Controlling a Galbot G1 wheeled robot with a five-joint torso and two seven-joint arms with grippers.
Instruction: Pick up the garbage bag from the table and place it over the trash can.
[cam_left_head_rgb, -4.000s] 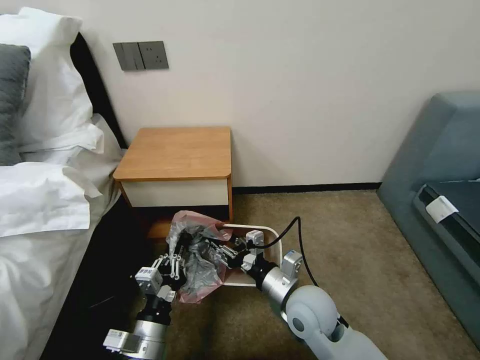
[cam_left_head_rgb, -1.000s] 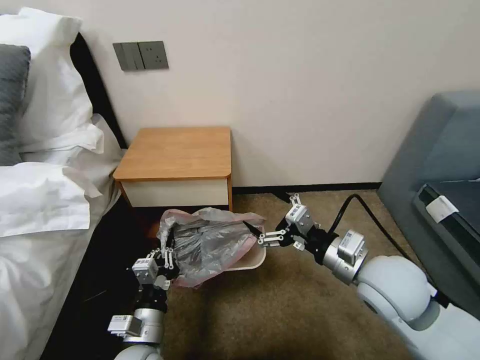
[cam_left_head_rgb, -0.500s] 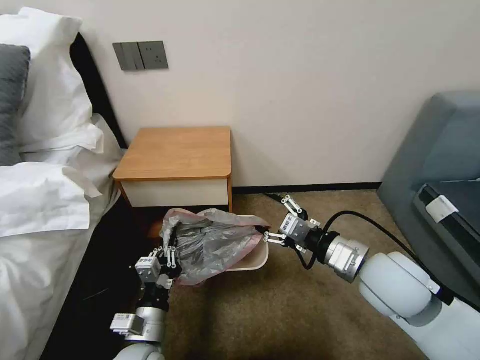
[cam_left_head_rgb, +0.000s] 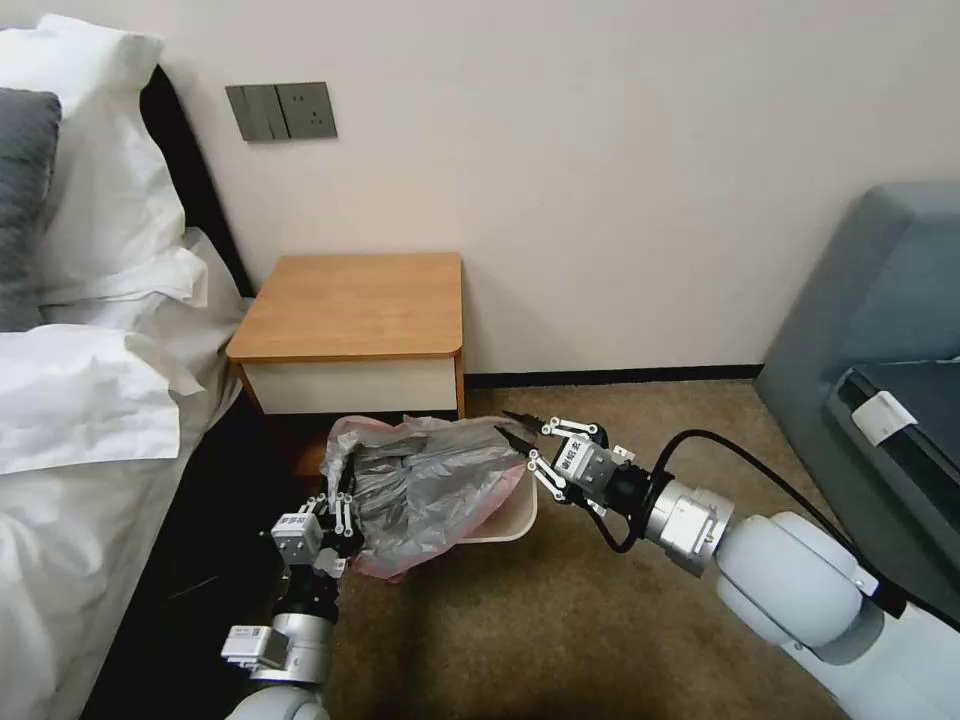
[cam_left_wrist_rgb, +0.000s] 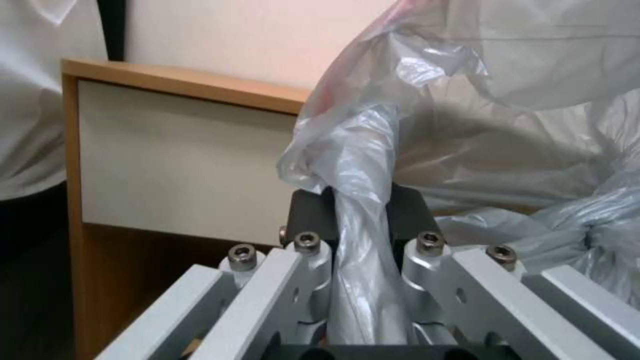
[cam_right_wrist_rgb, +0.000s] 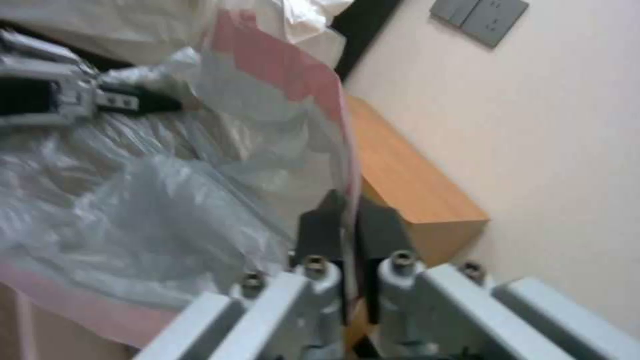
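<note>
We hold the bag (cam_left_head_rgb: 425, 480) stretched between both grippers over the bin (cam_left_head_rgb: 505, 520), which stands on the carpet (cam_left_head_rgb: 560, 620) in front of the table (cam_left_head_rgb: 350, 305). Our left gripper (cam_left_head_rgb: 335, 510) clenches a twisted bunch of plastic at the bag's near left side. Our right gripper (cam_left_head_rgb: 520, 440) pinches the bag's pink edge at the bin's far right corner.

Head view high, facing down; both wrist views close behind their tools, sharing the garbage bag (cam_left_wrist_rgb: 427, 125) and table (cam_right_wrist_rgb: 407, 185).
</note>
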